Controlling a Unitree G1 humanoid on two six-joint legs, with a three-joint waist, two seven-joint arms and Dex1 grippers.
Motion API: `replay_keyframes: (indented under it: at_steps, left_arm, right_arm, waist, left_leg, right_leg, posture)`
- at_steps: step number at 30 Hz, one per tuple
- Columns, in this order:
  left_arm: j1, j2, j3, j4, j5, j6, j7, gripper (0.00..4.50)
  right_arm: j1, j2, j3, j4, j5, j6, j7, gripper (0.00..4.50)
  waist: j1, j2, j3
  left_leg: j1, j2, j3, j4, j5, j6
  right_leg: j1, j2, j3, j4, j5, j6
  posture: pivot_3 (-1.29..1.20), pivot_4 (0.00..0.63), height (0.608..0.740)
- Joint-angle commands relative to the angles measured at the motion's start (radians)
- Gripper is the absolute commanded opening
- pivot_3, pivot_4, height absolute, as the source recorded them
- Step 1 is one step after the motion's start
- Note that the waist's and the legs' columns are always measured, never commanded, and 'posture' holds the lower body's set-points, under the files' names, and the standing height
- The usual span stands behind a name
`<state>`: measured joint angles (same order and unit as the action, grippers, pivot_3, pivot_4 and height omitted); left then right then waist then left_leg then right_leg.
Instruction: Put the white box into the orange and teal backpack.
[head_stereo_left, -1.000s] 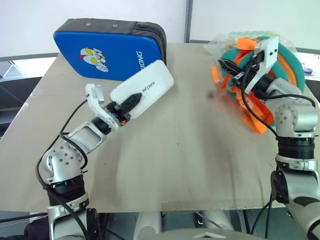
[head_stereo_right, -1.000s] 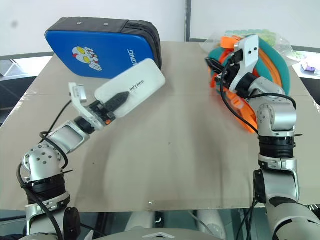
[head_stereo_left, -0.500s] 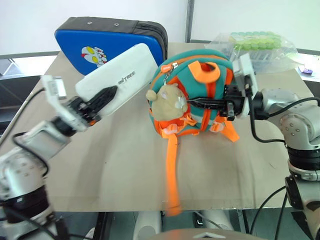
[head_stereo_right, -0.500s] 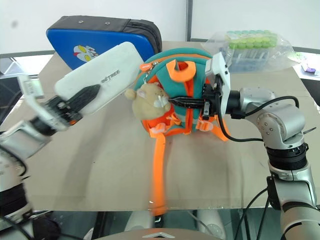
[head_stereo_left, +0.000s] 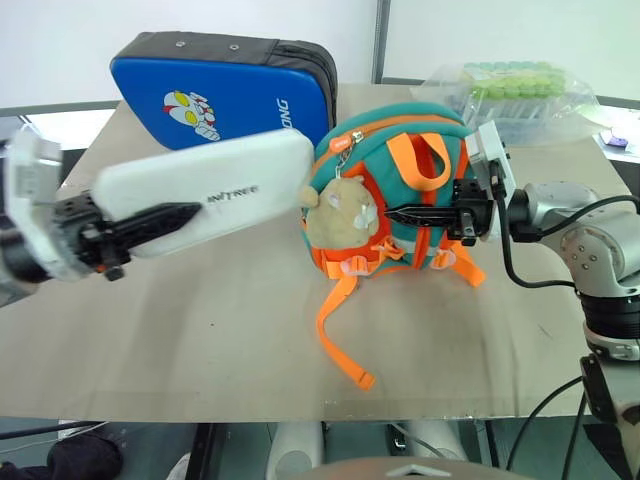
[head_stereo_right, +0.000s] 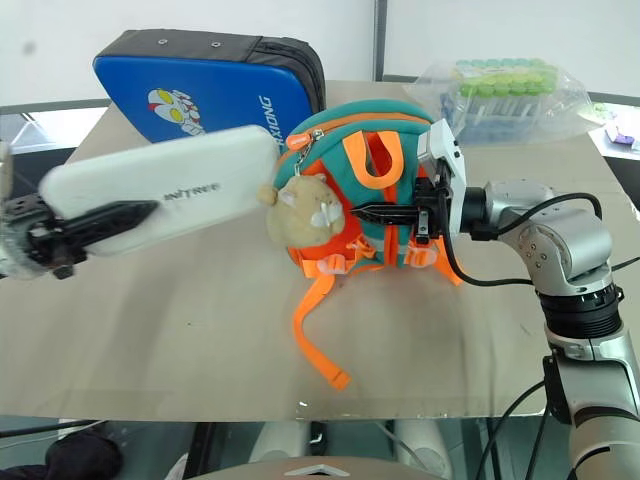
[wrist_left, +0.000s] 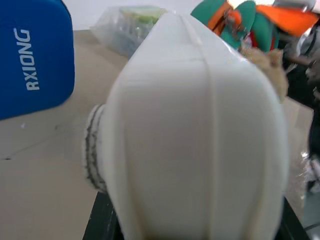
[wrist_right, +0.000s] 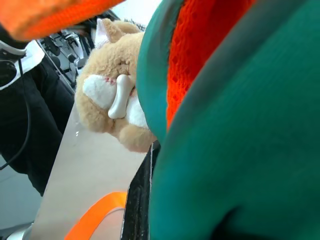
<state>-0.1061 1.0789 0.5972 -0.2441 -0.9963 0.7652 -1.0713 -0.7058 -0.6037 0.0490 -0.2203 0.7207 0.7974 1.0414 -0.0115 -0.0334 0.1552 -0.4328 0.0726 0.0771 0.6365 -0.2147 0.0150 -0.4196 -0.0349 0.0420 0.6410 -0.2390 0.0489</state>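
We saw the left gripper (head_stereo_left: 150, 218) clamping the white box (head_stereo_left: 205, 192) beside the orange and teal backpack (head_stereo_left: 400, 190); the right gripper (head_stereo_left: 410, 214) was closed on the backpack's fabric.

The backpack (head_stereo_left: 400, 190) stands near the middle of the tabletop (head_stereo_left: 230, 330), one strap (head_stereo_left: 340, 335) trailing toward the front edge. The white box (head_stereo_left: 205, 195) hangs above the tabletop's left side, its far end just beside the plush toy (head_stereo_left: 340, 208) on the backpack's left face. Behind it, the padded case (head_stereo_left: 215, 95) stands at the back-left corner. The plastic bag (head_stereo_left: 510, 90) lies at the back-right corner, behind the backpack.
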Motion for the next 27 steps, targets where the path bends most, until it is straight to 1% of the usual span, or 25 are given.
replay_keyframes:
  at_steps: [1,3,5,6,8,12,14,15,18,20,23,25,26,27]
  left_arm:
    - [-0.079,-0.001,-0.105,-0.051,0.084,-0.135,-0.09,1.02]
    - [-0.171,-0.004,-0.179,-0.051,0.081,-0.149,-0.128,1.02]
    - [-0.253,-0.005,-0.274,-0.05,0.143,-0.188,-0.157,1.02]
    - [-0.297,-0.016,-0.316,-0.047,0.167,-0.186,-0.14,1.02]
    - [-0.368,-0.044,-0.372,-0.048,0.181,-0.176,-0.122,1.02]
    - [-0.467,-0.086,-0.433,-0.055,0.168,-0.136,-0.138,1.02]
    - [-0.53,-0.106,-0.518,-0.058,0.26,-0.135,-0.093,1.02]
    - [-0.567,-0.131,-0.551,-0.063,0.287,-0.119,-0.053,1.02]
    - [-0.702,-0.188,-0.712,-0.107,0.389,0.025,0.074,1.02]
    - [-0.782,-0.248,-0.789,-0.092,0.413,0.112,0.114,1.02]
    - [-0.892,-0.372,-0.951,-0.01,0.537,0.104,0.137,1.02]
    - [-0.922,-0.423,-1.008,0.066,0.619,0.076,0.162,1.02]
    - [-0.92,-0.433,-1.01,0.088,0.618,0.084,0.146,1.52]
    - [-0.913,-0.445,-0.986,0.123,0.622,0.081,0.156,2.03]
  right_arm:
    - [-0.031,-0.011,-0.037,-0.041,0.021,-0.005,-0.005,0.04]
    - [-0.042,-0.006,-0.03,-0.049,0.017,0.002,-0.022,0.04]
    - [-0.049,0.0,-0.024,-0.054,0.014,0.002,-0.033,0.04]
    - [-0.051,0.003,-0.021,-0.057,0.014,0.003,-0.037,0.04]
    - [-0.052,0.007,-0.017,-0.064,0.017,0.004,-0.041,0.04]
    - [-0.041,0.01,-0.01,-0.084,0.015,0.005,-0.042,0.04]
    - [-0.019,0.005,-0.012,-0.107,0.022,0.009,-0.039,0.04]
    - [-0.007,0.002,-0.013,-0.117,0.022,0.005,-0.037,0.04]
    - [0.022,0.002,-0.01,-0.136,0.014,-0.009,-0.04,0.04]
    - [0.038,-0.002,-0.002,-0.146,0.001,-0.026,-0.038,0.04]
    - [0.053,0.007,-0.004,-0.159,0.0,-0.033,-0.053,0.04]
    - [0.052,0.018,-0.007,-0.162,-0.001,-0.032,-0.075,0.04]
    - [0.05,0.024,-0.008,-0.163,-0.002,-0.028,-0.088,0.01]
    - [0.048,0.031,-0.011,-0.162,-0.004,-0.022,-0.112,0.0]
  waist:
    - [0.004,0.0,0.0]
    - [0.009,0.0,0.0]
    - [0.013,0.0,0.0]
    - [0.012,0.0,0.0]
    - [0.011,0.0,0.0]
    - [0.008,0.0,0.001]
    - [0.007,0.0,0.001]
    - [0.009,0.0,0.001]
    - [0.018,-0.001,0.001]
    - [0.022,-0.001,0.001]
    - [0.025,0.0,0.001]
    - [0.025,0.0,0.001]
    - [0.022,0.0,0.001]
    - [0.018,0.0,0.001]
  left_leg:
    - [0.0,0.0,0.0,0.0,0.0,0.0]
    - [-0.001,0.0,0.0,0.0,0.0,0.0]
    - [-0.001,0.0,0.0,0.001,0.0,0.0]
    - [-0.001,0.0,0.001,0.001,0.0,0.0]
    - [-0.001,0.0,0.001,0.001,0.0,0.0]
    - [-0.001,0.0,0.0,0.001,0.0,0.0]
    - [-0.002,0.001,-0.001,0.001,0.0,0.0]
    - [-0.002,0.001,-0.001,0.001,0.0,0.0]
    - [-0.002,0.0,-0.002,0.003,0.0,0.0]
    - [-0.002,0.0,-0.003,0.006,0.0,0.0]
    - [-0.002,0.0,-0.003,0.009,0.0,0.0]
    - [-0.002,0.0,-0.005,0.01,0.0,0.0]
    - [-0.002,0.0,-0.005,0.011,0.0,0.0]
    - [-0.001,0.0,-0.005,0.011,0.0,0.0]
  right_leg:
    - [0.0,0.0,0.0,0.0,0.0,0.0]
    - [0.0,0.0,0.0,0.0,0.001,0.001]
    - [0.0,0.0,0.0,0.0,0.001,0.002]
    - [0.0,0.0,0.0,0.0,0.001,0.002]
    - [0.0,0.0,0.001,0.0,0.002,0.003]
    - [0.0,0.003,0.001,0.0,0.002,0.004]
    - [0.0,0.003,0.002,0.0,0.002,0.004]
    - [0.0,0.004,0.002,0.0,0.002,0.004]
    - [0.001,0.004,0.001,0.001,0.002,0.005]
    - [0.002,0.004,0.001,0.001,0.002,0.005]
    - [0.003,0.004,0.002,0.002,0.002,0.005]
    - [0.004,0.005,0.001,0.002,0.002,0.005]
    - [0.005,0.006,0.002,0.002,0.002,0.005]
    - [0.005,0.006,0.002,0.003,0.002,0.005]
  posture:
    - [0.0,0.15,0.74]
    - [0.0,0.15,0.74]
    - [0.0,0.15,0.74]
    - [0.0,0.15,0.74]
    - [0.0,0.15,0.74]
    - [0.0,0.15,0.74]
    - [0.0,0.15,0.74]
    - [0.0,0.15,0.74]
    - [0.0,0.15,0.74]
    - [0.0,0.15,0.74]
    - [0.0,0.15,0.74]
    - [0.0,0.15,0.74]
    - [0.0,0.15,0.74]
    - [0.0,0.15,0.74]
